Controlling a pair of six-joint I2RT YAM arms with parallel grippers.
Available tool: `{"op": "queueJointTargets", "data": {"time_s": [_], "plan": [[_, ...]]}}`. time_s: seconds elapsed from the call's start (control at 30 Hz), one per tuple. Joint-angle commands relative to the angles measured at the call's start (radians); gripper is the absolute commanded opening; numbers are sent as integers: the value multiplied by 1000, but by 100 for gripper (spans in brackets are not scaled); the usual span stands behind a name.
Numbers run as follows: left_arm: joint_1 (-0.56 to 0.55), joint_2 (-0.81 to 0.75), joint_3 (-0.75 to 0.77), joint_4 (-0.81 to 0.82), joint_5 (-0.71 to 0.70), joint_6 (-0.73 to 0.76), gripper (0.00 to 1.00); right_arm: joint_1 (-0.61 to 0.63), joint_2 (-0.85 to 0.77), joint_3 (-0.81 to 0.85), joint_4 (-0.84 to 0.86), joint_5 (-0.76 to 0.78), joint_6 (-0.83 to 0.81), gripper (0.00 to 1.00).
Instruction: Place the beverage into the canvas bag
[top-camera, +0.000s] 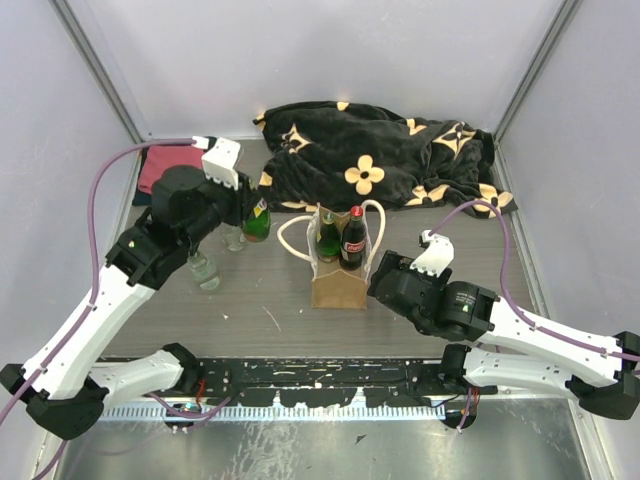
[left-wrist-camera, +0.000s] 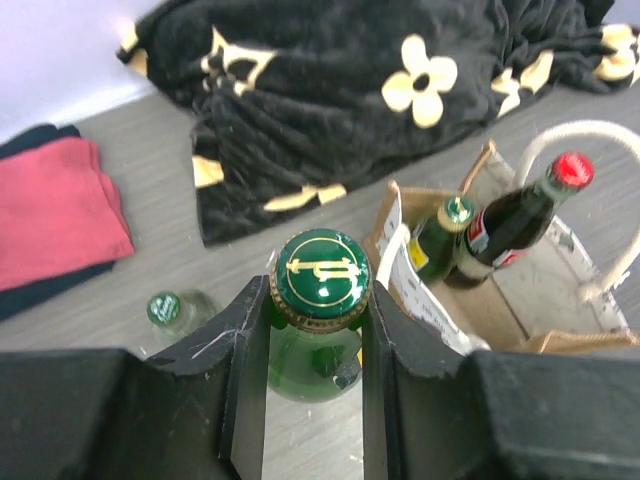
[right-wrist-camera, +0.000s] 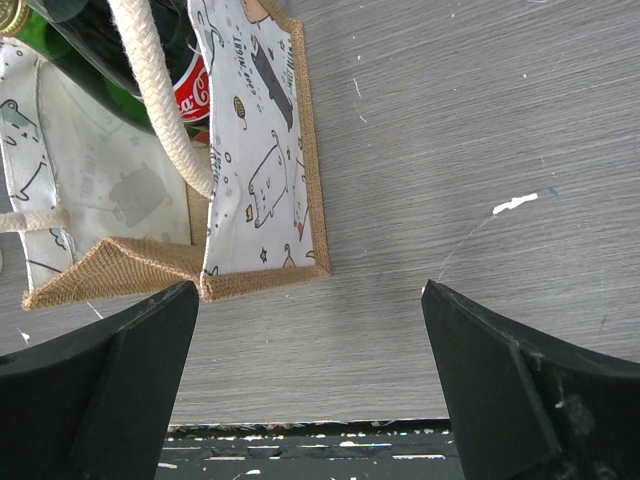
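Left gripper (left-wrist-camera: 316, 310) clamped on green bottle (left-wrist-camera: 322, 266) neck, bottle upright, cap skyward, right gripper (right-wrist-camera: 308, 292) wide open, empty

Green glass bottle (left-wrist-camera: 322, 268), gold-marked green cap: upright, left of, apart from tan canvas bag (top-camera: 338, 288) with white rope handles, standing open-topped.

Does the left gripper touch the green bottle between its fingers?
Touching. In the left wrist view, the left gripper has both fingers pressed on the green bottle at its top, no gap.
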Motion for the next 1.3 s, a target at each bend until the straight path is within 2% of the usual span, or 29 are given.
{"op": "queueJointTargets", "data": {"time_s": [0.0,0.17,0.3,0.63,0.9,1.27], "plan": [[-2,48,189,126,-4,26,0,2,-18,15,32,17,3,100],[-2,135,338,94,100,-69,0,2,-25,5,34,16,3,100],[-44,184,381,76,133,-101,0,2,-37,-1,36,19,5,100],[-204,216,268,135,119,-119,0,2,-46,-23,35,18,11,100],[-225,297,208,221,127,-139,0,2,-48,-39,40,19,16,100],[-233,381,171,258,126,-147,0,2,-22,-46,54,13,7,100]]}}
